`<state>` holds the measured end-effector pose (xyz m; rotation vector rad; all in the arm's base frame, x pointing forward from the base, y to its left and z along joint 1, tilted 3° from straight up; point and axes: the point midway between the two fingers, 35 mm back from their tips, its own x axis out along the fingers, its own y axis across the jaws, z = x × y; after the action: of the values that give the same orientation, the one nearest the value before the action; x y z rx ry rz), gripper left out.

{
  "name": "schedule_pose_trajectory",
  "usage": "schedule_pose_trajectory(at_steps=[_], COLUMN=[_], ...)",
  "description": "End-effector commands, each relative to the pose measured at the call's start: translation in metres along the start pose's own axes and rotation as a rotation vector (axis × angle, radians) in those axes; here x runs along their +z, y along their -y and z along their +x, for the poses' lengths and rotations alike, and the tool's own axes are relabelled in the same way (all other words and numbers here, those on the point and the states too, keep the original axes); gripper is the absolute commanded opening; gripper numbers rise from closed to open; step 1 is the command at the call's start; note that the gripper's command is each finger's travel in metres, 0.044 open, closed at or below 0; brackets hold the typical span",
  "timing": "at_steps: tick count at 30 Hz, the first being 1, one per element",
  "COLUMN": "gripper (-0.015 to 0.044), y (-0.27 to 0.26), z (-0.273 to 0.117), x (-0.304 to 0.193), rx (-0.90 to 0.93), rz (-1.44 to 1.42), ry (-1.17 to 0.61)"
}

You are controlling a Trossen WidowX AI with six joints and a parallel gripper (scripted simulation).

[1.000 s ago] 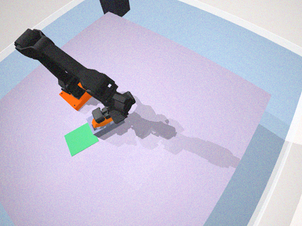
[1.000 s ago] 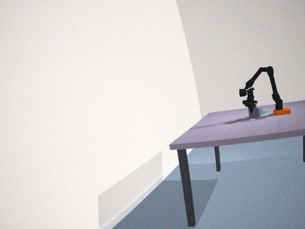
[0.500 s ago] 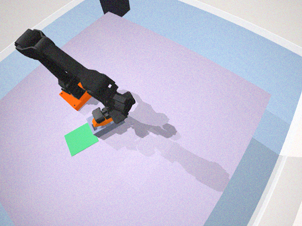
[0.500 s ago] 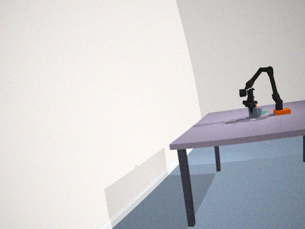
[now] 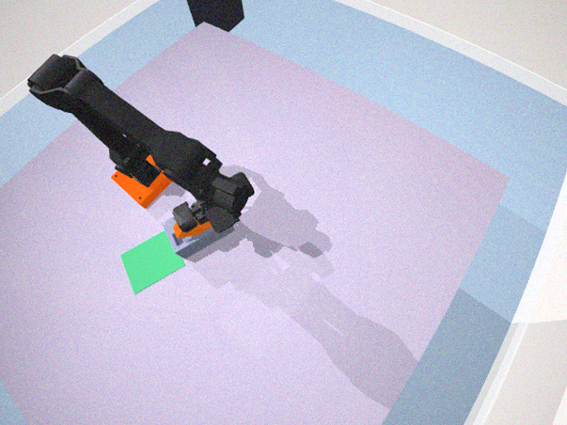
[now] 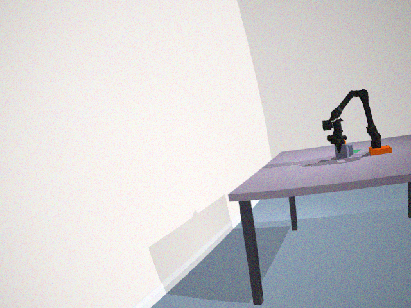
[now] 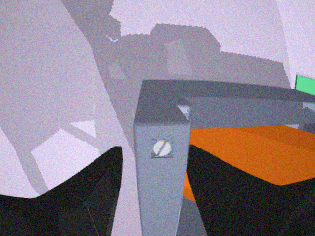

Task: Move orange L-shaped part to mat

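Observation:
The orange L-shaped part (image 5: 186, 231) (image 6: 345, 142) (image 7: 236, 147) is tilted in the grey tray (image 5: 199, 246) (image 6: 349, 151) (image 7: 159, 197). Its end towards the green mat (image 5: 152, 262) (image 6: 356, 151) (image 7: 306, 85) stands raised out of the pocket, with the pocket floor showing beneath. My gripper (image 6: 338, 151) (image 7: 154, 152) is open and empty, pointing down at the far end of the tray. Its fingers are on either side of the tray's end wall: the left one outside, the right one over the part's low end. The contact of that fingertip with the part is hidden.
The arm's orange base (image 5: 141, 189) (image 6: 379, 150) stands on the table beside the tray. The wrist and forearm hang over the tray and hide part of it in the top view. A screw head (image 7: 161, 147) shows on the tray's rim.

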<state>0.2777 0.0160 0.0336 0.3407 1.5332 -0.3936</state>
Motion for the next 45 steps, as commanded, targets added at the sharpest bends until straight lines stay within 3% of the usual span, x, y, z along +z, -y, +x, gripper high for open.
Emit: schedule_pose_trajectory(at_steps=[1, 11, 20, 45], gripper=[0.018, 0.018, 0.018, 0.018], y=[0.0, -0.009, 0.001, -0.001], z=[-0.001, -0.019, -0.107, -0.105], x=[0.0, -0.002, -0.001, 0.001], rx=[-0.001, -0.011, -0.012, -0.001], rz=[0.0, -0.003, -0.003, 0.002], ry=[-0.001, -0.014, -0.014, -0.001])
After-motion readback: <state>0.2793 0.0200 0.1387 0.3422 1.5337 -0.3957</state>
